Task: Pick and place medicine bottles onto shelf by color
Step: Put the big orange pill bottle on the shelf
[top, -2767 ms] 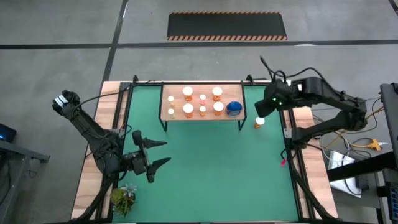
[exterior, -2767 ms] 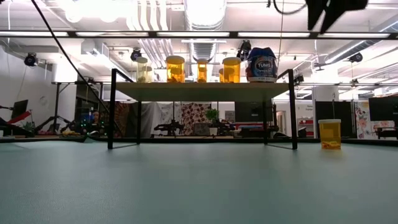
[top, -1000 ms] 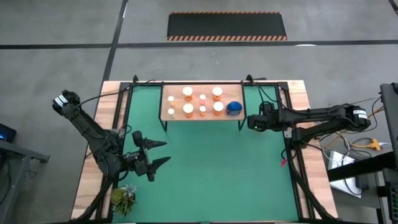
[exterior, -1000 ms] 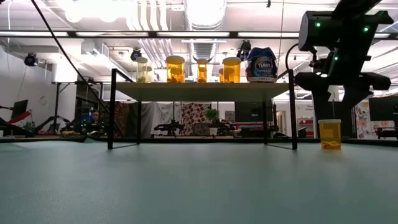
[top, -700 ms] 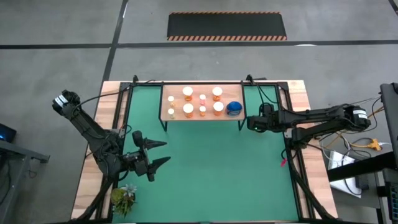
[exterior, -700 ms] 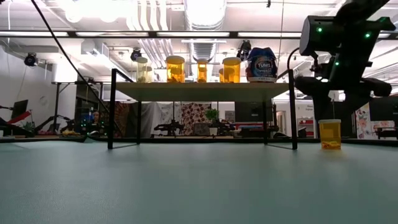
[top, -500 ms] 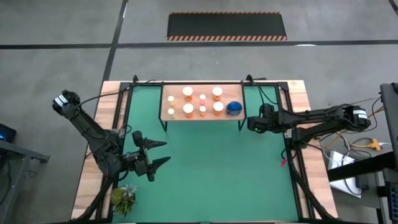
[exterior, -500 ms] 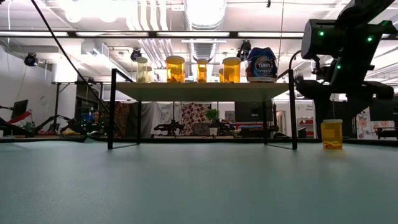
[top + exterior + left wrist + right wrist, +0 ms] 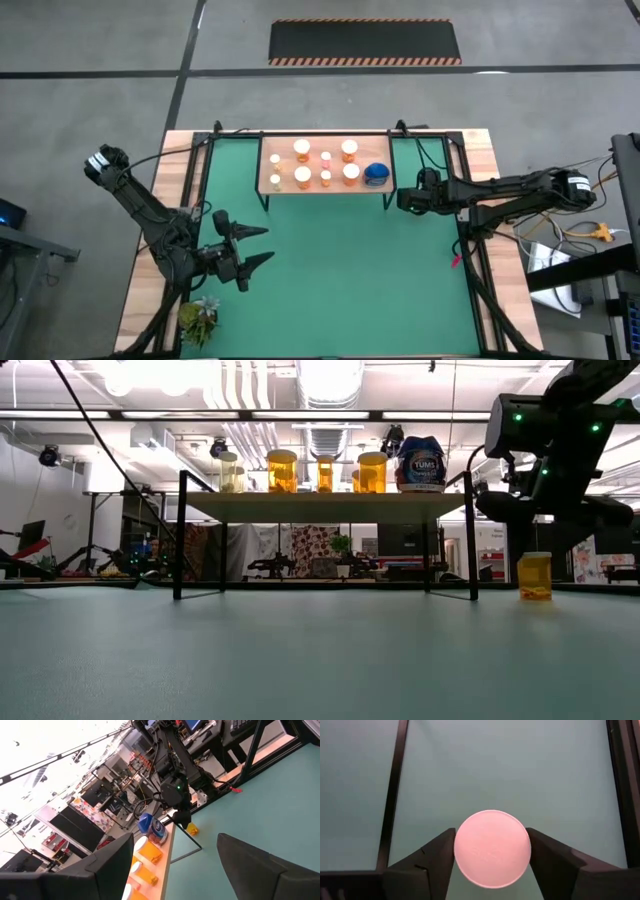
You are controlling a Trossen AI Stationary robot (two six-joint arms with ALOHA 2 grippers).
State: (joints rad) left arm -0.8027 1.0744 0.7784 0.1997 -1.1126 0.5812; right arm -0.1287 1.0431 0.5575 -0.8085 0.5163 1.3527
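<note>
- The right gripper (image 9: 491,865) has its dark fingers pressed on both sides of a small orange bottle with a round white cap (image 9: 491,848).
- The low light-wood shelf on thin black legs (image 9: 324,189) is just beside it at 9 o'clock; one black leg (image 9: 470,536) is nearest.
- The left gripper (image 9: 252,246) waits with fingers apart, at the mat's 8 o'clock.

One legible marking is shown: "TUMS" is printed on the blue bottle (image 9: 421,463), which stands on the shelf (image 9: 330,506).

Orange bottle (image 9: 534,577) upright beside shelf (image 9: 320,505) (others atop it).
</note>
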